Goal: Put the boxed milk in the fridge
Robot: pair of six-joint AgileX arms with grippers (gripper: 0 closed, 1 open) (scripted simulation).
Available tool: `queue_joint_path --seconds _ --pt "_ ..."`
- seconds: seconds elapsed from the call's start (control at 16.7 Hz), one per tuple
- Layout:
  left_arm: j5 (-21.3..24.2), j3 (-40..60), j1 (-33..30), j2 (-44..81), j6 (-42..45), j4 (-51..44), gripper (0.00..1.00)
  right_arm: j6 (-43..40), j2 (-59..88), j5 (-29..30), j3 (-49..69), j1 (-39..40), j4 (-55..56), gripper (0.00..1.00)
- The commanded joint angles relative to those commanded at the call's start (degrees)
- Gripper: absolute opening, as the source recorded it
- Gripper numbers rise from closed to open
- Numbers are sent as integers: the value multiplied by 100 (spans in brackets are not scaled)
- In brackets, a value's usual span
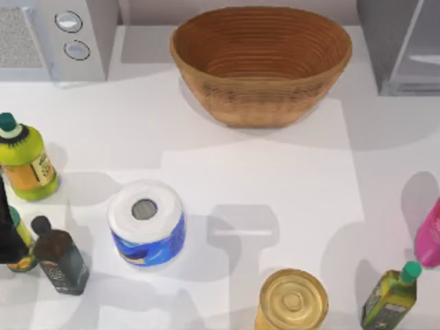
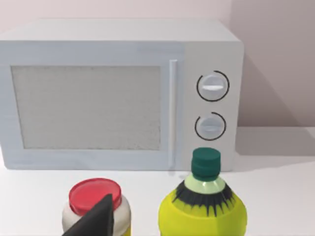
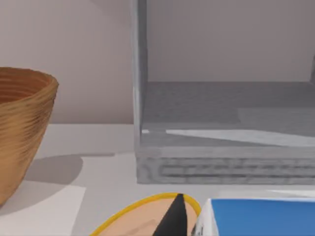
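One carton matters here: the small boxed milk with a blue top [image 3: 258,216], which in the right wrist view lies low and close to the camera, just beside a round yellow-rimmed jar lid [image 3: 142,221] and in front of the large plain grey fridge [image 3: 221,162]. The fridge stands open at the far right corner of the white surface [image 1: 275,179], its grey compartment bare and facing the carton. The dark tip of the right gripper [image 3: 174,219] rises over the jar lid, with the carton just beside it on the side away from the woven brown basket [image 3: 22,128]. Whether the tip touches the carton cannot be told, nor whether the fingers are open or closed. The step in hand is judged to be taking hold of the carton. To do it well, the fingers should straddle the carton's narrow sides squarely, clear of the jar, and close below the blue top so the box stays upright. The carry should then clear the raised front lip of the fridge before setting down. The left gripper [image 2: 96,219] is parked at the left of the surface among the bottles, facing the light-grey microwave with two round knobs [image 2: 123,98]; its state cannot be told either.
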Motion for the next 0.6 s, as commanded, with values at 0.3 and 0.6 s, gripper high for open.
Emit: queue_joint_path --seconds 0.3,0.6 --pt "0 0 0 0 0 0 100 -6 198 -17 92 -10 98 0" --pt "0 0 0 0 0 0 100 -70 1661 -198 764 -237 938 0"
